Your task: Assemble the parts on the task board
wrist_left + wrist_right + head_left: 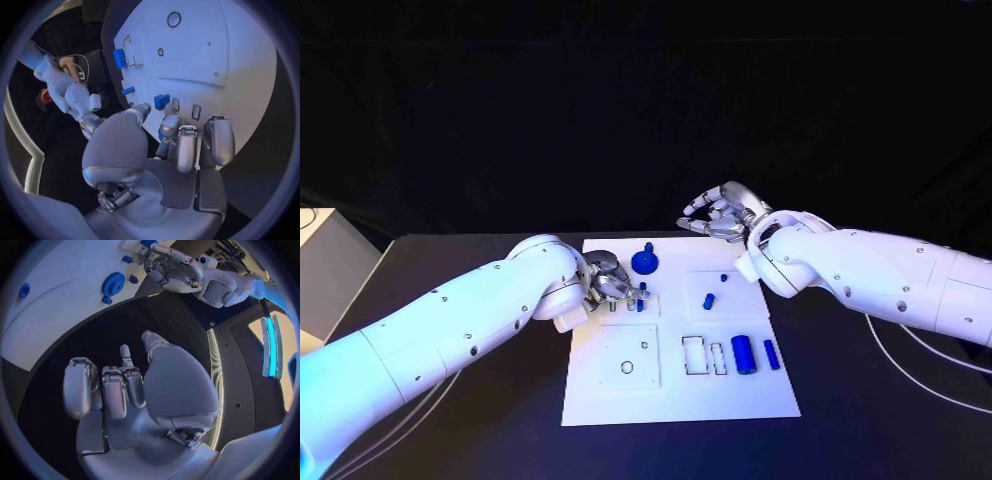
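Note:
The white task board (682, 400) lies mid-table. On it are a round blue knob (646, 262), two small blue pegs (708, 300), a blue cylinder (744, 354) and a thin blue bar (770, 351). My left hand (606, 280) hovers over the board's far left part, fingers curled toward the thumb. A small blue peg (160, 135) is on the board below them. A blue block (162, 101) stands just beyond the fingertips. My right hand (721, 215) hangs past the board's far edge over the black table, fingers curled in with nothing in them (125, 385). The knob (113, 284) is also in the right wrist view.
A pale box (322, 270) stands off the table's left edge. Thin cables (913, 375) trail on the black table (473, 420) under my right arm. The board's near left part has a square plate with cut-outs (629, 356).

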Available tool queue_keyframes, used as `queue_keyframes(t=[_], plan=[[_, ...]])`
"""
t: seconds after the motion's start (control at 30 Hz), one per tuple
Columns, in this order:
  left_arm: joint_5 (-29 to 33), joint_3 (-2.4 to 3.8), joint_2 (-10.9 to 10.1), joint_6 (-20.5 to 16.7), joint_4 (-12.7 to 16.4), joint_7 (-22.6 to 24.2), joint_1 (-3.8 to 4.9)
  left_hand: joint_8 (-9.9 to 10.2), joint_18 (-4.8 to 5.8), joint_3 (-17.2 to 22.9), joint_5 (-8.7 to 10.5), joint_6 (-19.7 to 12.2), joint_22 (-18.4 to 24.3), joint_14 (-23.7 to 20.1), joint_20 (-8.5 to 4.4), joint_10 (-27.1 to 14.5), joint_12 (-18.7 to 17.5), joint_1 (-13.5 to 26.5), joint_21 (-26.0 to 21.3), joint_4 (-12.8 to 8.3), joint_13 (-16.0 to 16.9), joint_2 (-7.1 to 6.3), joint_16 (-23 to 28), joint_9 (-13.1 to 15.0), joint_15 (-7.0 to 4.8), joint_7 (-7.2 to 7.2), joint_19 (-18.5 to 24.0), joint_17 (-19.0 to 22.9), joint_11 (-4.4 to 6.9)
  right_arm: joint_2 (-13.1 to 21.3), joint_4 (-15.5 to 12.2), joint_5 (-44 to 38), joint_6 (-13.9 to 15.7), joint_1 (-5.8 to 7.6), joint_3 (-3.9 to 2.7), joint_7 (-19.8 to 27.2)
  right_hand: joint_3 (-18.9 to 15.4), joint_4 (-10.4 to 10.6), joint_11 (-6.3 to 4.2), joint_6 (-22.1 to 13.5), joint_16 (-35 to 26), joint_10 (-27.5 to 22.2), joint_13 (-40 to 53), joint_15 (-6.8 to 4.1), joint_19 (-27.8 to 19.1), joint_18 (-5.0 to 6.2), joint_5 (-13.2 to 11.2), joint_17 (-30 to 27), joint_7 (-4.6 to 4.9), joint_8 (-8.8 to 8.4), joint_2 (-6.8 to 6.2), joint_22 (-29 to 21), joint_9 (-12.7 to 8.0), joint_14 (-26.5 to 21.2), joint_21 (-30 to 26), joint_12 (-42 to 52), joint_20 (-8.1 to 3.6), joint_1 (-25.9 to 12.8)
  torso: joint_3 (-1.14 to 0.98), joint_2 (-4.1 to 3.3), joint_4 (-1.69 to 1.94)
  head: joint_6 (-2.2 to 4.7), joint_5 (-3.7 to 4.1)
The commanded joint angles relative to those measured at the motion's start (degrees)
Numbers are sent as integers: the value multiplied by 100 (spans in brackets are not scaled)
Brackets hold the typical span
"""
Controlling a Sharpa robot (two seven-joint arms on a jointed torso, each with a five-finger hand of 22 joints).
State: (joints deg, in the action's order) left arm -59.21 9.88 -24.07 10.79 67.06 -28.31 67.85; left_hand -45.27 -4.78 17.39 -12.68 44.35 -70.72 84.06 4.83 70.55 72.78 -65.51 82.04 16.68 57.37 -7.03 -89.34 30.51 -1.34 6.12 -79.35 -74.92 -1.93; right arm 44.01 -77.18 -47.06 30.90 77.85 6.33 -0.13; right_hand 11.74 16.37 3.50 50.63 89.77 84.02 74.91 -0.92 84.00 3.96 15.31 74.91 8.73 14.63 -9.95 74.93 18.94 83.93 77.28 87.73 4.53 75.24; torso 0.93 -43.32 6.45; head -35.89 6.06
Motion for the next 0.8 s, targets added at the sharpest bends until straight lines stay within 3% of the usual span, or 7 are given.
queue_keyframes(t=[0.03, 0.8], plan=[[-35, 1, 28, 183, -7, 11, 14, -29, 82, -12, 10, -13, -6, 570, -50, 2, 29, -70, 23, -10, 18, -11, -38, 27, -48, -45, -11, -1450, 38, -5, 5, -57, -88, -2, -4, 11, -3, 19, 51, -25, 23, 370, 1326, 38, 250, -69, 30, 1509, 7, 40, 11, 85, 3, 607, -17, 8, 34, -50, 4, 2, -4, -9, 0], [-34, -12, 118, 277, -147, 3, 12, -193, 85, -9, 17, -12, -29, 578, -75, 29, 57, -132, 33, -10, 62, -4, -47, 223, -81, -92, -19, -1470, 78, -14, -8, -57, -104, -2, -4, 8, -3, 19, 51, -25, 23, 370, 1326, 38, 250, -69, 30, 1509, 7, 40, 11, 85, 3, 607, -17, 8, 34, -50, -1, -3, 6, -87, 38]])
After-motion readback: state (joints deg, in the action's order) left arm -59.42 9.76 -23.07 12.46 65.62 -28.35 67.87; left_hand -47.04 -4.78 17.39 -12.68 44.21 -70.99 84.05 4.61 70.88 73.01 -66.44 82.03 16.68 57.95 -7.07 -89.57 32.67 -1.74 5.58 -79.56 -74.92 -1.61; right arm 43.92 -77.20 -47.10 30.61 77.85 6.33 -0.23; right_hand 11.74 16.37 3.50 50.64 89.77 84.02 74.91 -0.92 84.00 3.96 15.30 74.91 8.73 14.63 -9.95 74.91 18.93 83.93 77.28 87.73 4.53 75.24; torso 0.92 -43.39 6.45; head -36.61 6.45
